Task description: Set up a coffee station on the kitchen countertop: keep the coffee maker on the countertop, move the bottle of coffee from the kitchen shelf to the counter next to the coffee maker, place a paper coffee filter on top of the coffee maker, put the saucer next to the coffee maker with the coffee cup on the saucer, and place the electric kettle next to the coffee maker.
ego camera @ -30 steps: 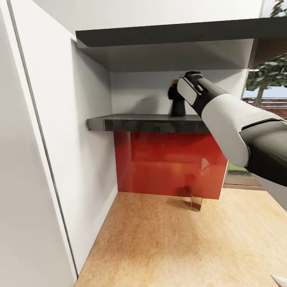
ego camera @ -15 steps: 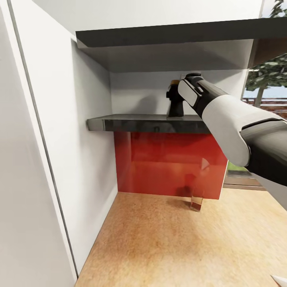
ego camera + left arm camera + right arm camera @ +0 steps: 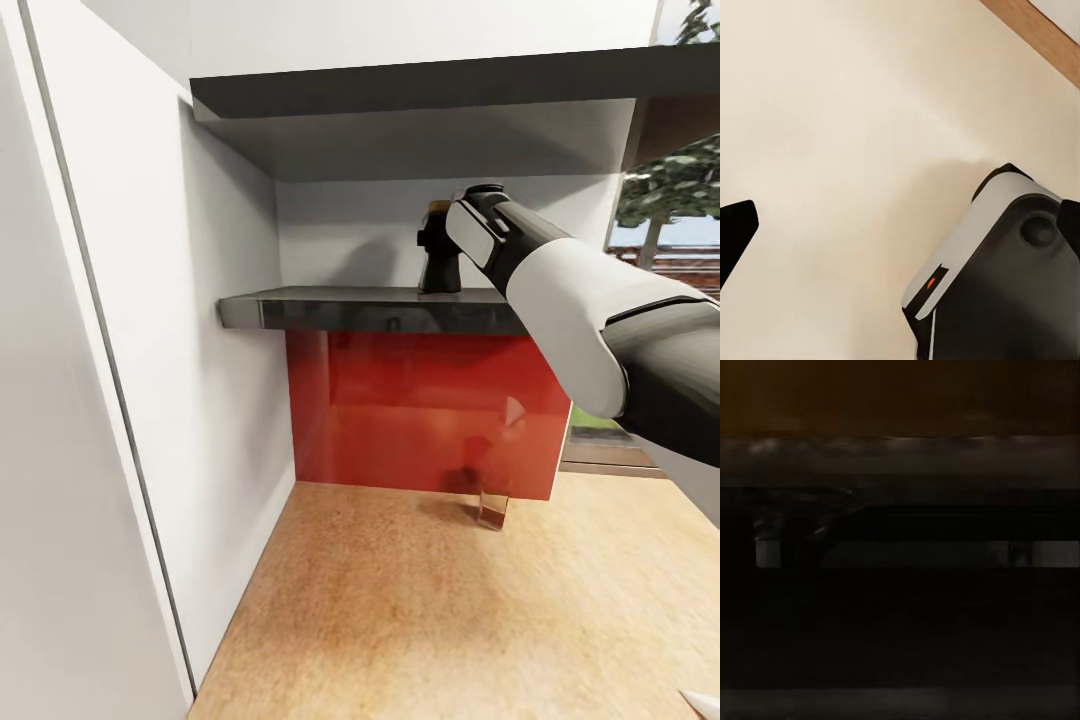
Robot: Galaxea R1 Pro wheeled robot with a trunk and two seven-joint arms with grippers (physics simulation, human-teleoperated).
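1. Right arm (image 3: 570,300) reached up from lower right toward the kitchen shelf (image 3: 370,307), wrist end level with the bottle.
2. Bottle of coffee (image 3: 438,250) stood upright on the shelf near the back wall, gold cap on top, right side hidden behind the arm's wrist.
3. Right gripper hidden behind own wrist in the head view; right wrist view nearly black, only blurred dark bands. Clenched, released or grasping the bottle: cannot tell.
4. Thicker black shelf (image 3: 420,85) with pale underside sat above the thin one.
5. Red glossy panel (image 3: 420,415) below the thin shelf, down to the kitchen countertop (image 3: 400,620).
6. Small clear block with red base (image 3: 492,505) stood on the countertop just in front of the red panel.
7. White side panel (image 3: 150,350) closed the alcove on the left.
8. Left wrist view: pale floor (image 3: 855,135), part of the robot's own white-and-dark body (image 3: 997,262), two dark fingertips (image 3: 733,232), at the left and right frame edges. Left gripper state: open.
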